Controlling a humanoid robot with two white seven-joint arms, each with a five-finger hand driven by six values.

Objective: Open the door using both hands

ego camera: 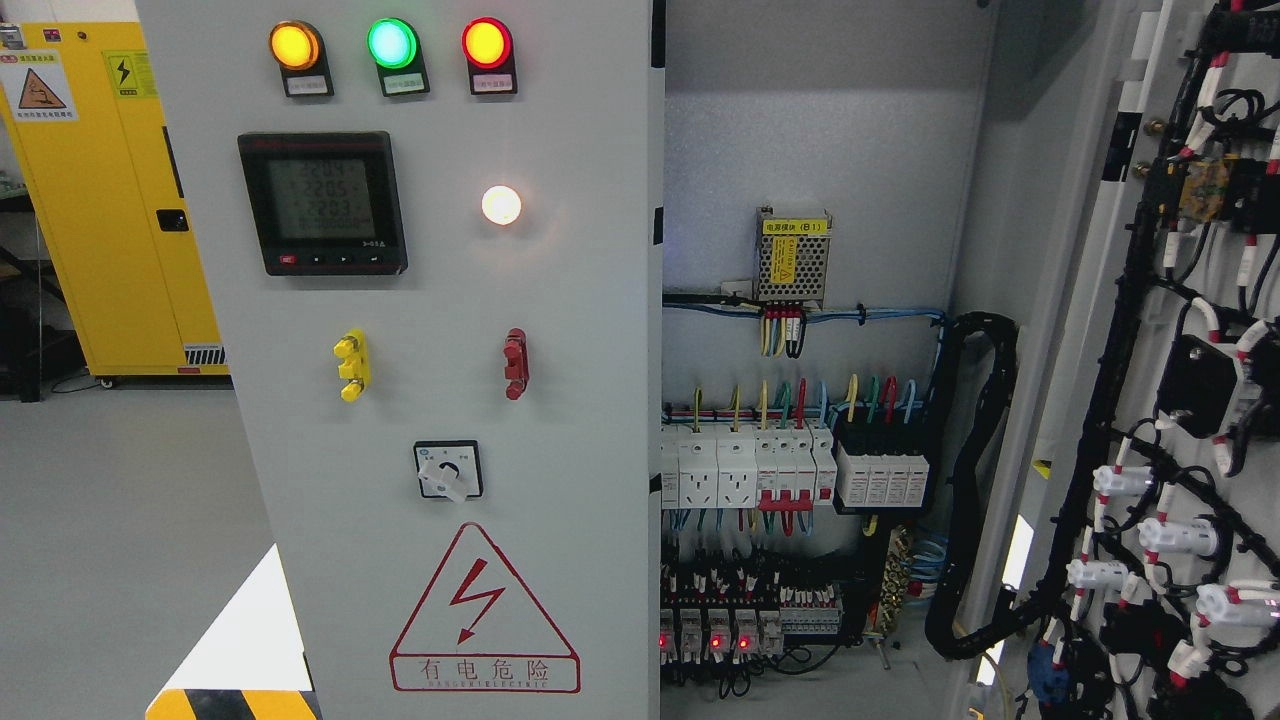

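The left door of a grey electrical cabinet stands closed, close to the camera, carrying lamps, a meter and a warning triangle. The right door is swung open, probably fully, exposing wiring and breakers. No robot hand is visible.

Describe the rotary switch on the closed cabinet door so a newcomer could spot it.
Start at the grey closed door on the left. Below its yellow and red handles, above the red warning triangle, sits the rotary switch: the only black square with a white knob.
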